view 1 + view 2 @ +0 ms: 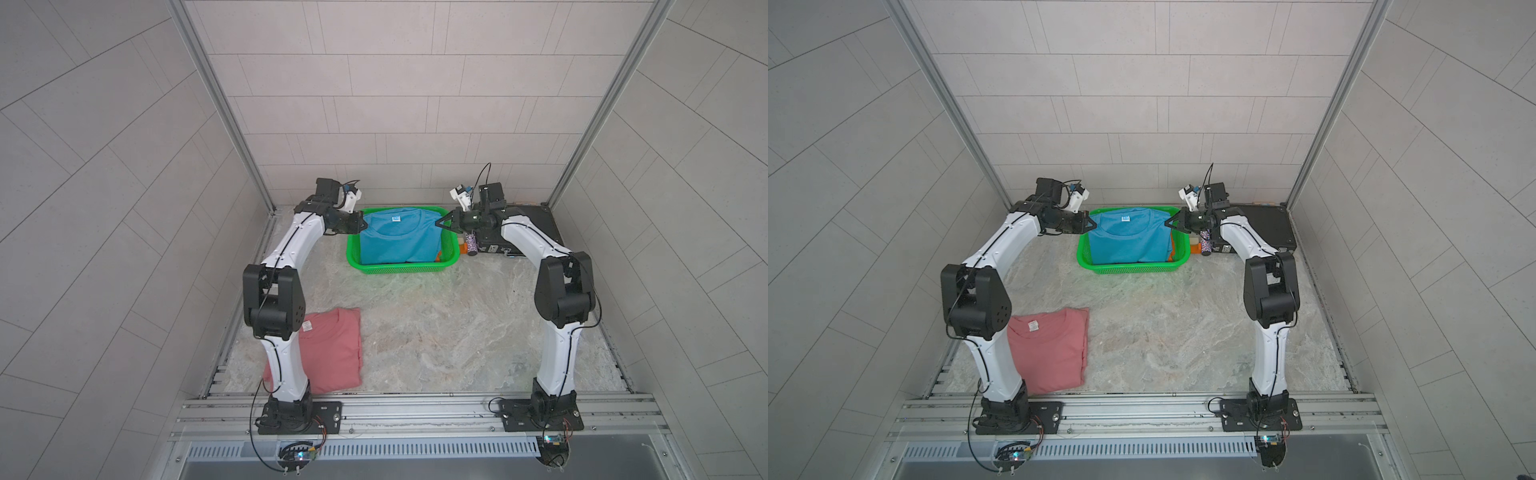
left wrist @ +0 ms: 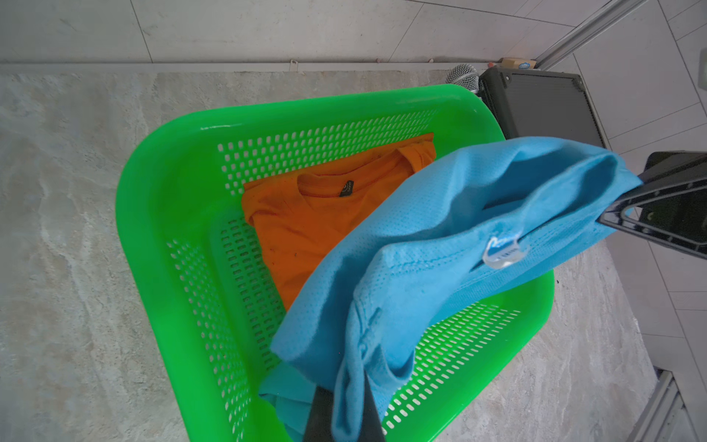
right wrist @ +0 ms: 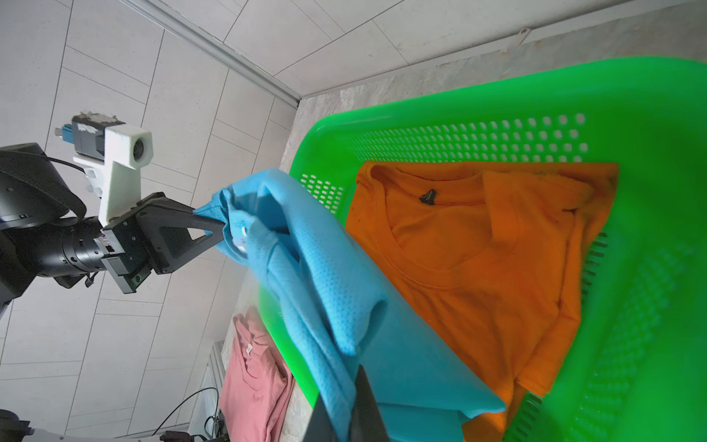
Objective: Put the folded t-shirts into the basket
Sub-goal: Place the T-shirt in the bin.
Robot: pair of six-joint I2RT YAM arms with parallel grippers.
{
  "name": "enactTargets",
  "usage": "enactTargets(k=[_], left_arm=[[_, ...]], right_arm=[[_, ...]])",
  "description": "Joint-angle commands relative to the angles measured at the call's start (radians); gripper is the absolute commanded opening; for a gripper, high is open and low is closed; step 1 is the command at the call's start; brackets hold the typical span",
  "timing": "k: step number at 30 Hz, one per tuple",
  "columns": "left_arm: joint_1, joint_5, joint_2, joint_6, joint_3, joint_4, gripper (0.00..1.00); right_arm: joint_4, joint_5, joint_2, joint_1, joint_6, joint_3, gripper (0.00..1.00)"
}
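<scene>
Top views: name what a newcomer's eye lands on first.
The bright green basket at the far side, with the sky blue t-shirt stretched over it, pinched by the left fingers and right fingers. Then the pink t-shirt, flat on the table near the front.

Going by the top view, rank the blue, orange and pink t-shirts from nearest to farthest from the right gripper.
1. blue t-shirt: clamped in the right gripper, over the green basket.
2. orange t-shirt: inside the basket, under the blue one.
3. pink t-shirt: outside the basket, on the table, near left.
</scene>
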Motion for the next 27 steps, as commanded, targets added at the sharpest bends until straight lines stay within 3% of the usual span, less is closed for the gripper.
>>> enactTargets(k=[1,9,20,27], left_arm=[[0.006,0.019,0.015,-0.025,-0.013,-0.006,0.00],[0.005,0.015,0.056,-0.022,0.029,-0.001,0.00],[0.007,0.115,-0.130,-0.040,-0.067,-0.039,0.00],[0.006,0.108,-0.157,-0.037,-0.076,-0.081,0.00]], right_arm=[[-0.015,-0.022,-0.016,-0.013,-0.026,0.011,0.00],[-0.022,-0.043,0.053,-0.013,0.001,0.093,0.00],[-0.047,-0.043,-0.097,-0.008,0.002,-0.022,0.00],[-0.052,-0.037,-0.140,-0.004,0.010,-0.031,0.00]])
